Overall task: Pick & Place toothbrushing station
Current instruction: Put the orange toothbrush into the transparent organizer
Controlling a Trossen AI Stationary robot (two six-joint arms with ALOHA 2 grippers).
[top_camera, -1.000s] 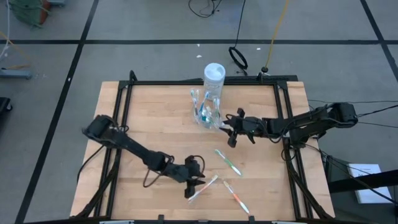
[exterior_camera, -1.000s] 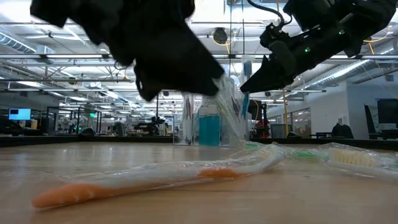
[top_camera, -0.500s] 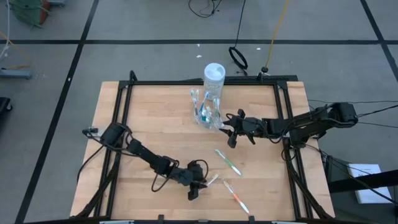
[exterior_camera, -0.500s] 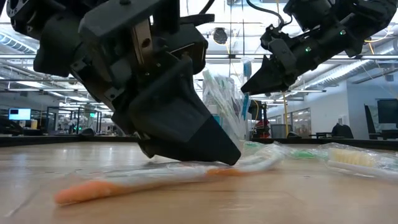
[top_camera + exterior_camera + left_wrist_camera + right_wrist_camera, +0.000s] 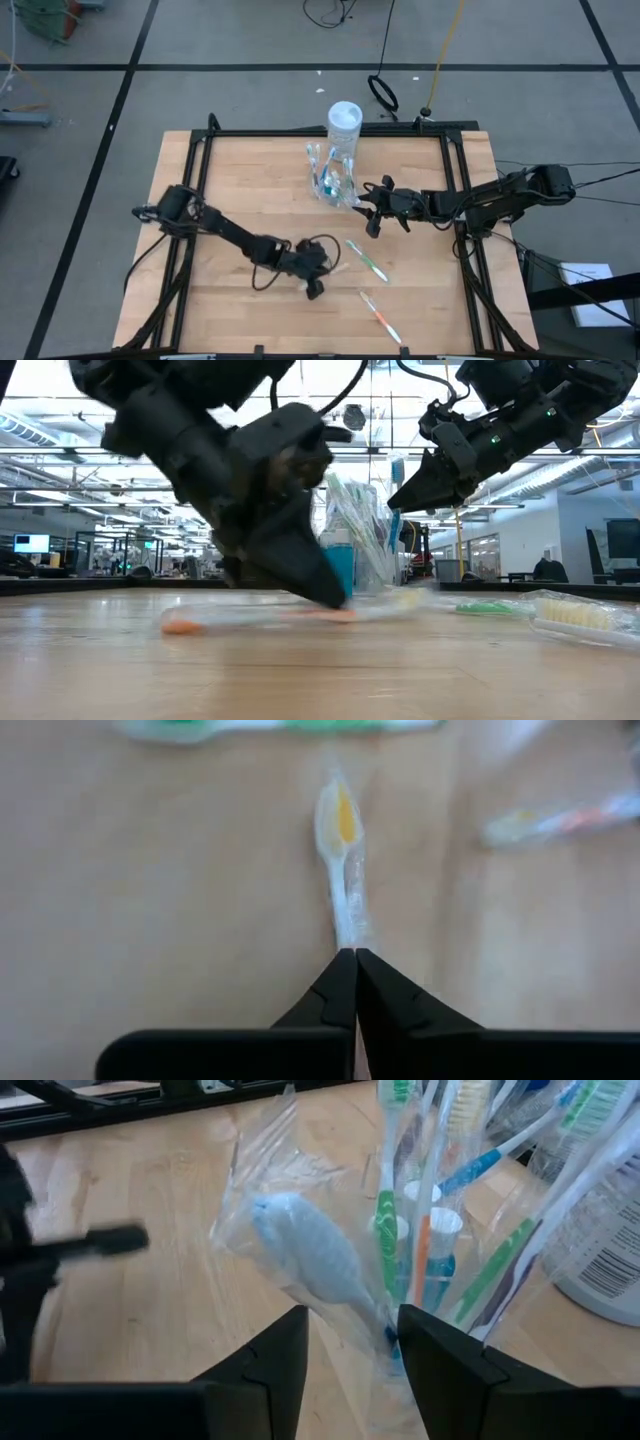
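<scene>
Since a second ago the left tool [image 5: 316, 287] has dropped to the wooden bench [image 5: 250, 200] and shut its fingers on the middle of the plastic-wrapped orange-handled toothbrush [image 5: 342, 860], dragging it toward the bench's middle; in the high view the arm hides most of it. The right tool [image 5: 368, 208] has not shifted, its fingers apart around a wrapped blue toothbrush [image 5: 305, 1255] leaning out of the small clear plastic holder [image 5: 334, 186], which stands crowded with wrapped brushes before the tall white-capped cylindrical container [image 5: 344, 125] near the far edge.
</scene>
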